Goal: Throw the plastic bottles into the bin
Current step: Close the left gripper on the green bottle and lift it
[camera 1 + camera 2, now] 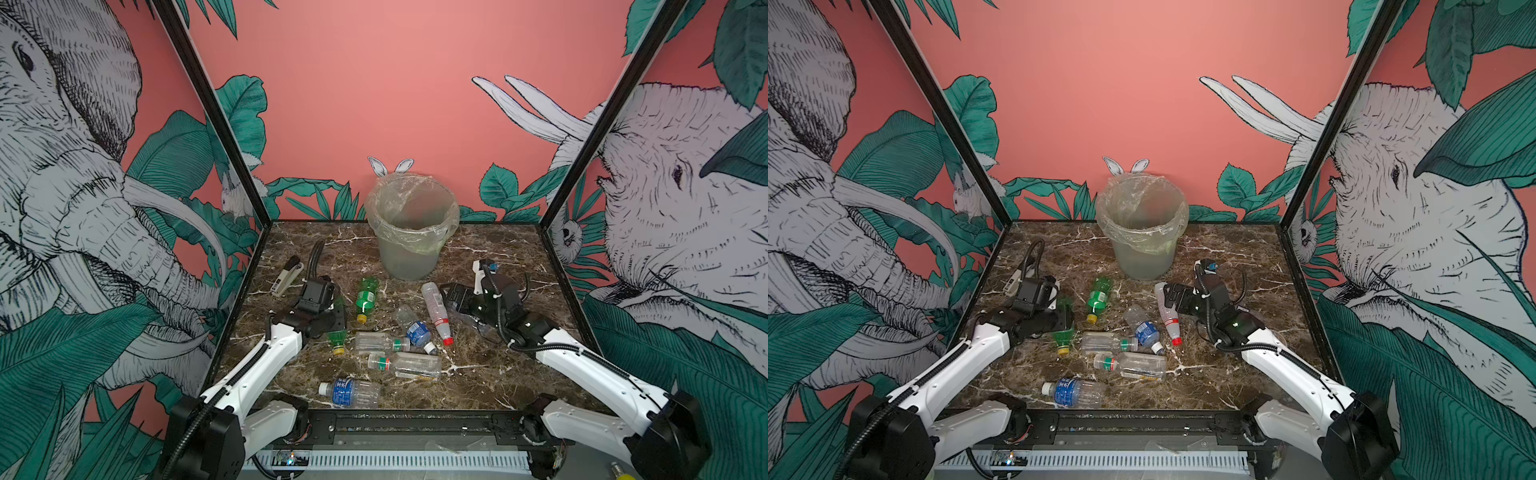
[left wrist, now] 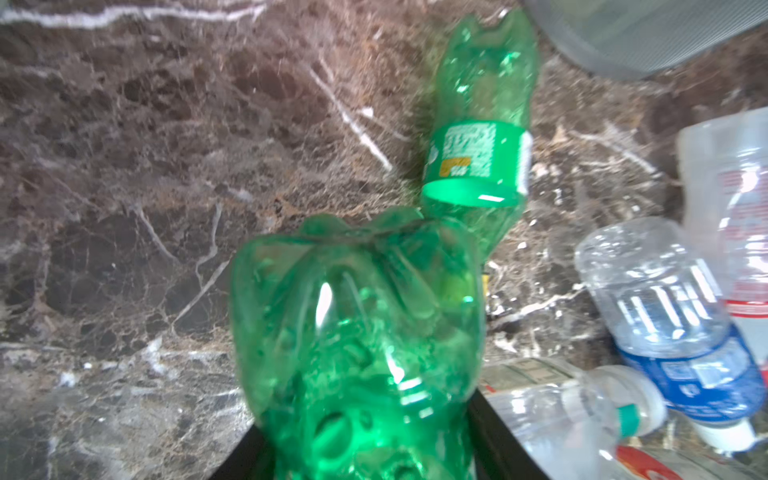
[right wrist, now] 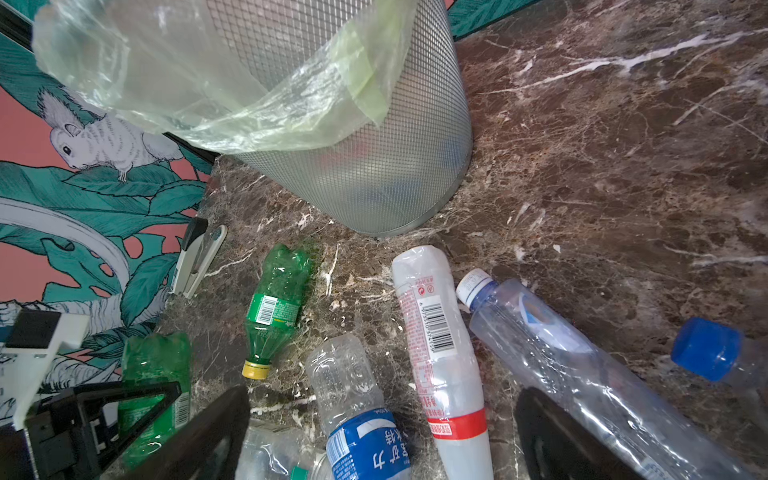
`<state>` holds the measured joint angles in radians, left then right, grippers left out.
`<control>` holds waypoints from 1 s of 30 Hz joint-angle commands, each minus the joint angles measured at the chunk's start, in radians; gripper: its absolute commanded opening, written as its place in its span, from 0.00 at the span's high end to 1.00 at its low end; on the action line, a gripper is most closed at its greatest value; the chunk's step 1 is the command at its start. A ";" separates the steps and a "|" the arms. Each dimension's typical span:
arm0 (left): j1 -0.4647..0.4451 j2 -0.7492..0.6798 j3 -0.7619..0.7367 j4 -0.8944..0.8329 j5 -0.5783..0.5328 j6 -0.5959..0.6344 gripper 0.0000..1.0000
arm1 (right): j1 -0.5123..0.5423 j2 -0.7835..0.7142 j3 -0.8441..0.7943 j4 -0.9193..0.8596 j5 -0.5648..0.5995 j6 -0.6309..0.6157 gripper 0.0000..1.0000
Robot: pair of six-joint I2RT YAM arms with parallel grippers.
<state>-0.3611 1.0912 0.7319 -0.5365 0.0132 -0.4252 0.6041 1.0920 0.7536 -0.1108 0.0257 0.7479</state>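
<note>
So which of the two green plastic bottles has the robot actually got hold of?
The leftmost green plastic bottle, clamped in the left gripper. The other green bottle lies free on the brown marble tabletop, nearer the bag-lined grey bin.

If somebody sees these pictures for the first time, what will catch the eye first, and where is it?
First the bin, lined with a crinkly clear bag, standing at the back of the marble table. In front of it plastic bottles lie scattered across the middle, most of them clear. Brightest is a dented green bottle held in the shut left gripper, at the left of the pile.
</note>
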 commanded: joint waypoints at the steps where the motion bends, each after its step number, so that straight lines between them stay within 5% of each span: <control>1: 0.007 -0.022 0.044 -0.042 0.015 0.003 0.49 | 0.004 0.006 -0.008 0.005 0.011 0.010 0.01; 30: 0.025 -0.155 0.152 0.198 0.325 -0.102 0.50 | 0.003 -0.043 -0.117 -0.060 0.053 0.023 0.01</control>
<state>-0.3504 0.9562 0.8524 -0.4332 0.2512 -0.4953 0.6041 1.0641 0.6415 -0.1799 0.0673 0.7582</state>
